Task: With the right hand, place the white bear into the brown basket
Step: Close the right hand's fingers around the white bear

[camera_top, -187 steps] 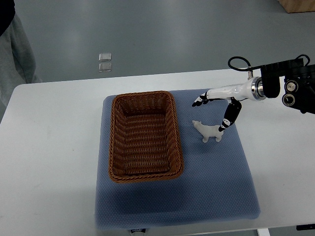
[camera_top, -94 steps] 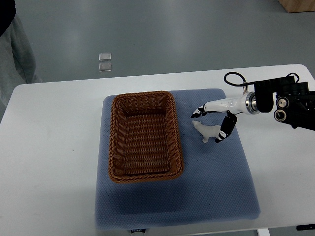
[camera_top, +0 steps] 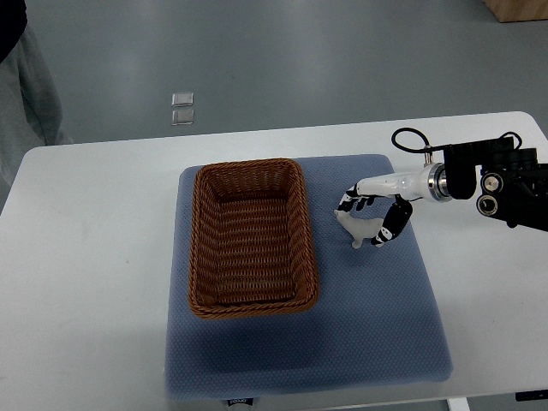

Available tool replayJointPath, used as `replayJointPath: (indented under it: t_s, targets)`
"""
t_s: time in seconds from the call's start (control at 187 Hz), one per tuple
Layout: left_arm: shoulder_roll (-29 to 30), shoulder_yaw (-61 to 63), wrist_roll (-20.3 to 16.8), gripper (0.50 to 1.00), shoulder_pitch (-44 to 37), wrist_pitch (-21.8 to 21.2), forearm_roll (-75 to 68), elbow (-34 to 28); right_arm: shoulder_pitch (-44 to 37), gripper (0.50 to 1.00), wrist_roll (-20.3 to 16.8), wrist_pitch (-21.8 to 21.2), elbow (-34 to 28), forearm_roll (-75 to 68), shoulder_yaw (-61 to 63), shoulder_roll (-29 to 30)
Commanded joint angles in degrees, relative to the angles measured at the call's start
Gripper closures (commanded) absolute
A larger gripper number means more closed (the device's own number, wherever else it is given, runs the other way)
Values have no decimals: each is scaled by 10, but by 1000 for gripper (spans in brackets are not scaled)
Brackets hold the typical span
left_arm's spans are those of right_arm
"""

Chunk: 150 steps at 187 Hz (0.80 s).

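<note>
Beside empty brown basket (camera_top: 252, 236), right robot hand (camera_top: 370, 217) fingers curling round white bear (camera_top: 360, 229).

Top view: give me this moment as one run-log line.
right hand: fingers curled around bear, grasp not confirmed | bear: on blue mat, right of basket | basket: empty | left hand: not in view

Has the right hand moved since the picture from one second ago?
Yes. The right hand has come down and slightly left, toward the brown basket, and its fingers now close around the white bear on the blue mat.
</note>
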State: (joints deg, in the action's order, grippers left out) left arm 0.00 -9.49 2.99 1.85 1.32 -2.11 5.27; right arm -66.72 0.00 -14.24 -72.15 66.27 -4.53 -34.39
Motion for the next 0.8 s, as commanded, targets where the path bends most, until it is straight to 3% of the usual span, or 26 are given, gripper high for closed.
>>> replayJointPath:
  t_s: [0.0, 0.139, 0.406, 0.656, 0.795]
  targets:
    - [0, 0, 0, 500, 0, 0, 0, 0, 0, 703, 1, 0, 0, 0, 0, 0]
    - [0, 0, 0, 500, 0, 0, 0, 0, 5, 707, 2, 0, 0, 0, 0, 1]
    - [0, 0, 0, 500, 0, 0, 0, 0, 12, 777, 3, -1, 0, 1, 0, 6]
    - [0, 0, 0, 500, 0, 0, 0, 0, 13, 920, 3, -3, 0, 5, -1, 10]
    - [0, 0, 0, 500, 0, 0, 0, 0, 13, 951, 3, -5, 0, 5, 0, 10]
